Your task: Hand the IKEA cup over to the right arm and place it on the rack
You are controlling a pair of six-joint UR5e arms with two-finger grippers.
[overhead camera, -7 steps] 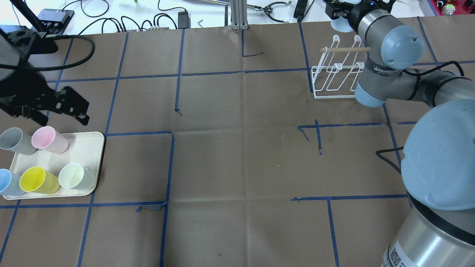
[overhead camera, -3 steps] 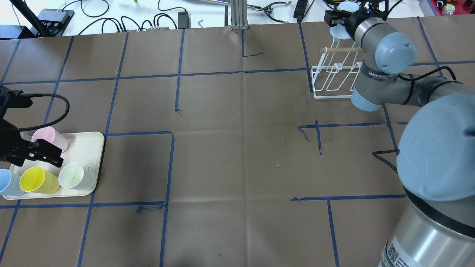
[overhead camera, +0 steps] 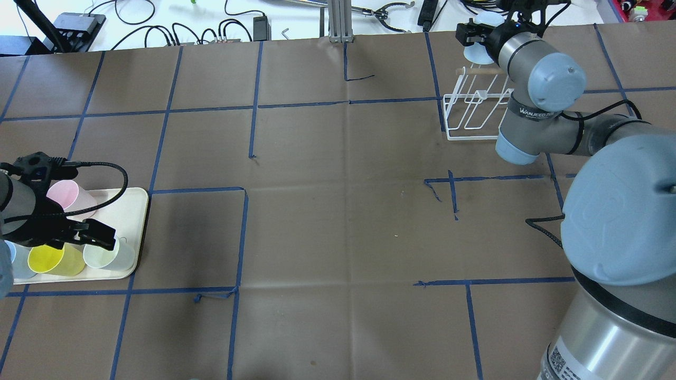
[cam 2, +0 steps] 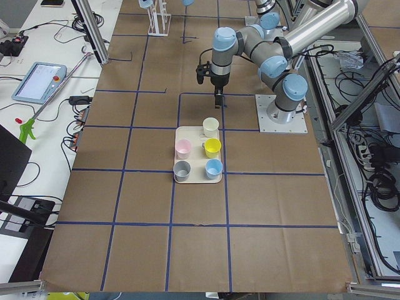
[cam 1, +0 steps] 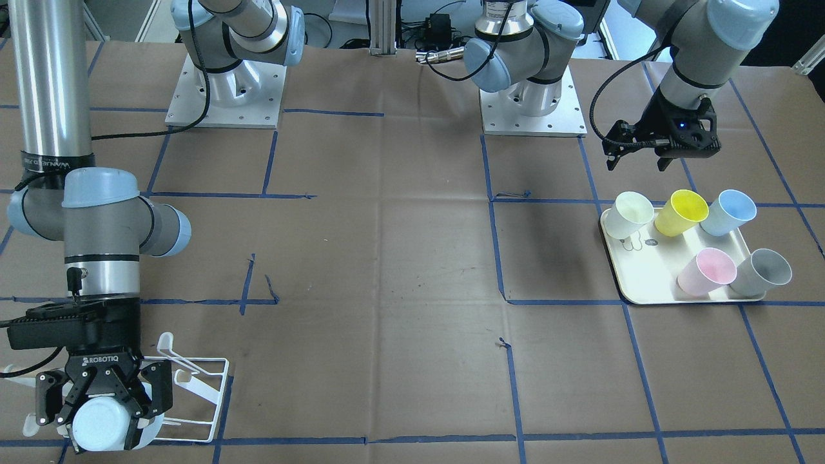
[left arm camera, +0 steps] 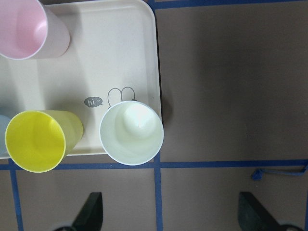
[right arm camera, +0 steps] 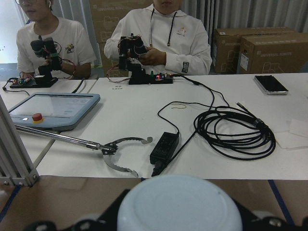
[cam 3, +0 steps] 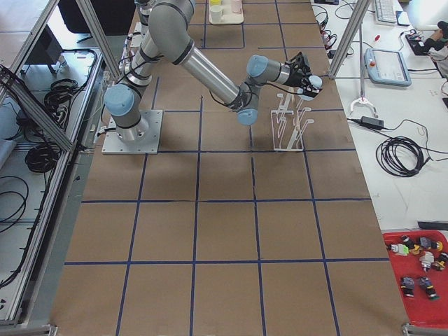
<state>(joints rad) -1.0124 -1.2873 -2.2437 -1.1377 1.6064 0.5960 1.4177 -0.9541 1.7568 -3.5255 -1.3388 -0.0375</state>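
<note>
My right gripper (cam 1: pixel 102 412) is shut on a pale blue cup (cam 1: pixel 97 426) and holds it on its side, base pointing away from the robot, at the far end of the white wire rack (cam 1: pixel 201 380). The cup's base fills the bottom of the right wrist view (right arm camera: pixel 179 206). In the overhead view the cup (overhead camera: pixel 477 48) hangs by the rack's (overhead camera: pixel 474 115) wooden dowel. My left gripper (overhead camera: pixel 71 233) is open and empty above the cream tray (overhead camera: pixel 129 208). Its fingertips (left arm camera: pixel 91 211) show wide apart below a whitish cup (left arm camera: pixel 131 133).
The tray (cam 1: pixel 648 278) carries a whitish (cam 1: pixel 628 214), a yellow (cam 1: pixel 682 210), a blue (cam 1: pixel 729 211), a pink (cam 1: pixel 707 270) and a grey cup (cam 1: pixel 764 270). Cables and tools lie on the white bench beyond the table (overhead camera: pixel 253 24). Two operators sit there (right arm camera: pixel 163 33).
My left gripper has swung back toward the robot, from beyond the tray to above its cups. My right gripper has lowered the blue cup slightly by the rack.
</note>
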